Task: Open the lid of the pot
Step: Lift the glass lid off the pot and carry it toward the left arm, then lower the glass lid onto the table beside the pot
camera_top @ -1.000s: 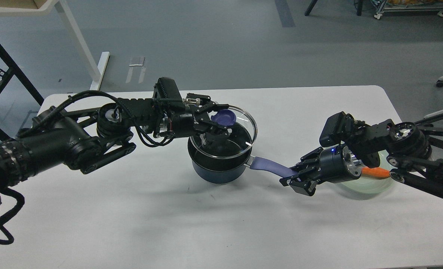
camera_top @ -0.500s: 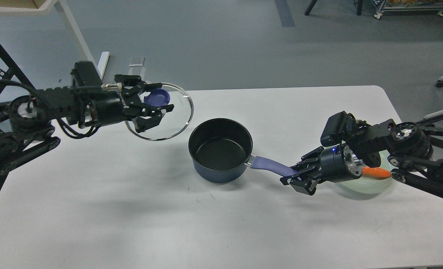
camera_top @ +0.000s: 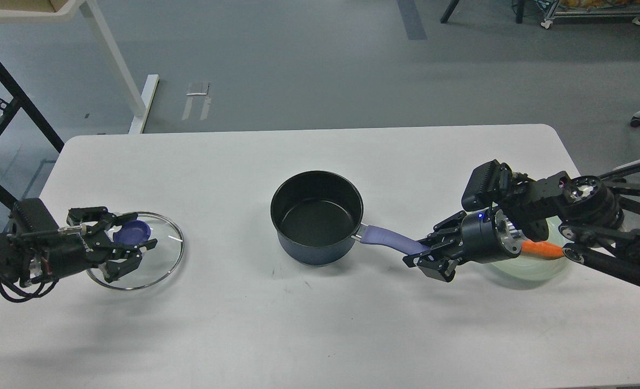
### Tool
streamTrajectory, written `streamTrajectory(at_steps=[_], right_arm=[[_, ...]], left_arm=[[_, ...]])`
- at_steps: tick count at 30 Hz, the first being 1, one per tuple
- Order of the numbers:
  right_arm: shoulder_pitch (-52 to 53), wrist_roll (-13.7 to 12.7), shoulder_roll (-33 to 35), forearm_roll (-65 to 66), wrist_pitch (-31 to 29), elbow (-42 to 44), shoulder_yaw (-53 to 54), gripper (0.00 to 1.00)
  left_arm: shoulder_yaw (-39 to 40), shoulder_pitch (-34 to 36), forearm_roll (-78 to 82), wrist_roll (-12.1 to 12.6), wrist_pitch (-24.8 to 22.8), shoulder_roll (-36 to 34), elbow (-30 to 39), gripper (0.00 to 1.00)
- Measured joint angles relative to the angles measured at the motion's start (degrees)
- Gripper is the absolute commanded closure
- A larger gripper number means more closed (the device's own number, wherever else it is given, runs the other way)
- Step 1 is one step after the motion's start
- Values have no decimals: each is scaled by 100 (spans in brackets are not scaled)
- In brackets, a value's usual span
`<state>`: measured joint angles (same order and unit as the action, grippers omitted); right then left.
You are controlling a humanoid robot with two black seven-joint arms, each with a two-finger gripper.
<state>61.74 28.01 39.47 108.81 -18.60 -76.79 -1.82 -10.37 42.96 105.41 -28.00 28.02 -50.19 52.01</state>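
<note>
On the white table, your left gripper clamps the glass lid; your right gripper pinches the pot handle leftward.

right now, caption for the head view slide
Left gripper holds the glass lid low at the table's left; right gripper holds the open pot's handle.

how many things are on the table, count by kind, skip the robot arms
pot: 1
glass lid: 1
bowl: 1
carrot: 1
total: 4
</note>
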Motion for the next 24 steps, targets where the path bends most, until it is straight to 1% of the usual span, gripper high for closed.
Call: streamTrajectory(at_steps=[3, 4, 8, 12, 13, 16, 24], right_arm=[[5, 0, -1, 0, 0, 2, 0, 69], [5, 0, 0, 0, 0, 2, 0, 69], [5, 0, 5, 0, -1, 3, -5, 68], [5, 0, 9, 0, -2, 2, -5, 68], [5, -1, 11, 0, -2, 1, -5, 68], [6, -1, 18, 0, -2, -2, -5, 68], [6, -2, 21, 0, 6, -2, -4, 67]], left_arm=[[-6, -54, -62, 0, 0, 192, -236, 50], [-7, -62, -76, 0, 1, 228, -281, 46], [-7, -123, -168, 0, 4, 270, -354, 37], [-9, -137, -233, 0, 2, 280, -371, 20], [-11, -137, -235, 0, -1, 280, -374, 18], [-17, -142, -241, 0, -4, 279, -380, 15], [-2, -85, -278, 0, -4, 202, -256, 13]])
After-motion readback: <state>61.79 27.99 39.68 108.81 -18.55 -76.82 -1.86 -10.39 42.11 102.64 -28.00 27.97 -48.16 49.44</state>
